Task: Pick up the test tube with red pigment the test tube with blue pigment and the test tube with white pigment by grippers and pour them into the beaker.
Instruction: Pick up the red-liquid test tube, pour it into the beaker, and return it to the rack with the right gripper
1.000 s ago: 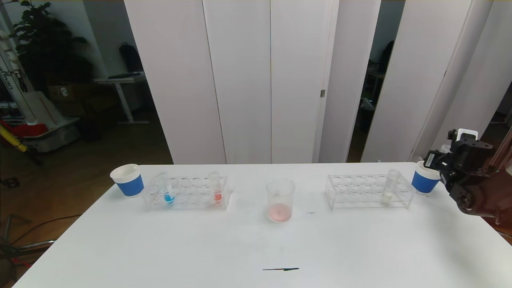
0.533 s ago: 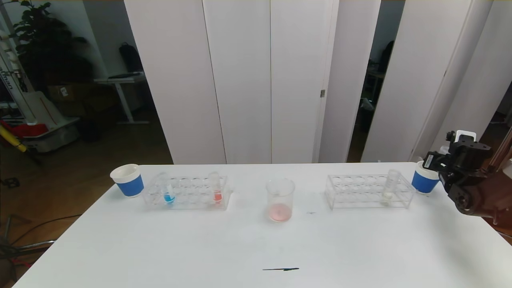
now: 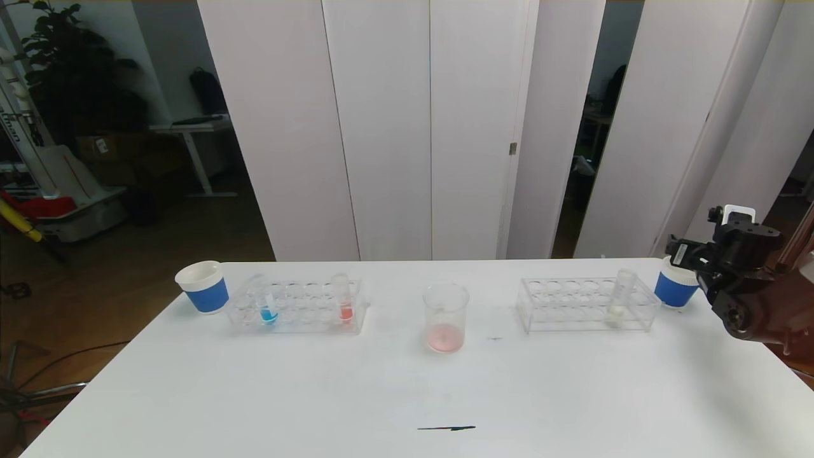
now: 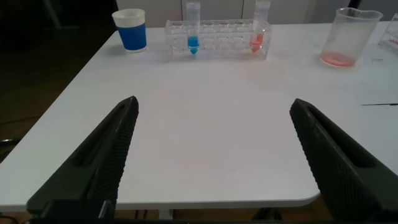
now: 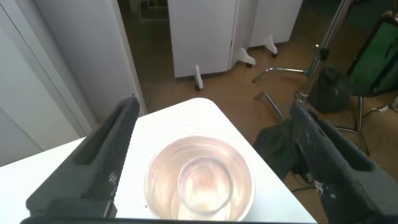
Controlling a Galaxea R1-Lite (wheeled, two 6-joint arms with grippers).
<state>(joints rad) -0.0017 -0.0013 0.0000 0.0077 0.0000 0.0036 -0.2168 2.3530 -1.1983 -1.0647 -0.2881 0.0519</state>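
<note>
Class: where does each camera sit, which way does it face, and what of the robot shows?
Head view: on the robot, facing forward-down over the table; right claw at right edge.
Left wrist view: low at the table's near edge, facing the left rack; open left claw shows.
Right wrist view: above the cup, facing down; open right claw.
Shared: head and left wrist both show the beaker.

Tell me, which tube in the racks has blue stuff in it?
The test tube with blue pigment, in the left rack beside the left cup; the others hold red or white.
</note>
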